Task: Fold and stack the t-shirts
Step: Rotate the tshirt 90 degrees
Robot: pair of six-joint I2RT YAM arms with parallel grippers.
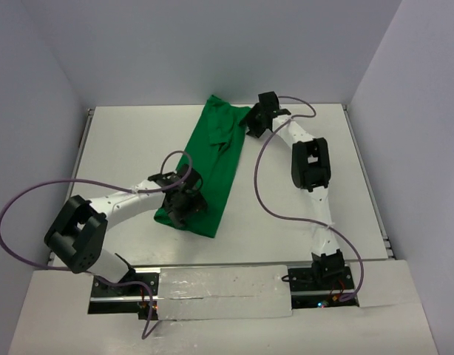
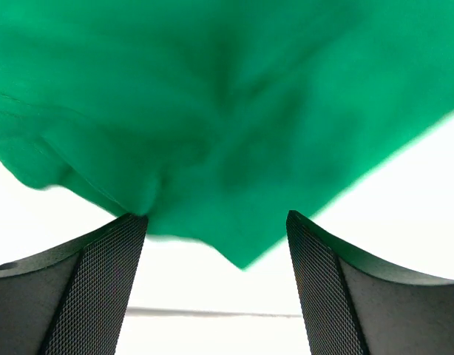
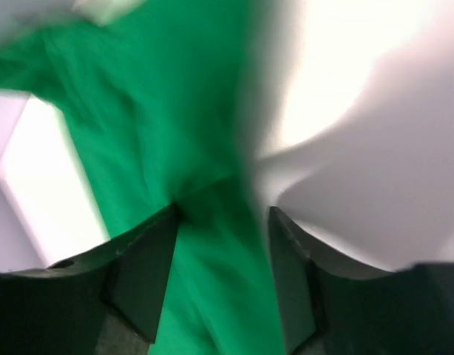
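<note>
The bright-green t-shirt (image 1: 212, 159) lies on the white table as a long narrow strip, running from the far middle to the near middle. My left gripper (image 1: 184, 201) is over its near end. In the left wrist view the gripper (image 2: 216, 218) is open, and a corner of the shirt (image 2: 234, 148) reaches just between the fingertips. My right gripper (image 1: 251, 126) is at the shirt's far right edge. In the blurred right wrist view the gripper (image 3: 223, 211) has its jaws apart, with green cloth (image 3: 168, 126) running between them.
The white table (image 1: 316, 222) is bounded by grey walls at the left, back and right. A metal rail (image 1: 219, 292) carries the arm bases at the near edge. Purple cables loop from both arms (image 1: 35, 196).
</note>
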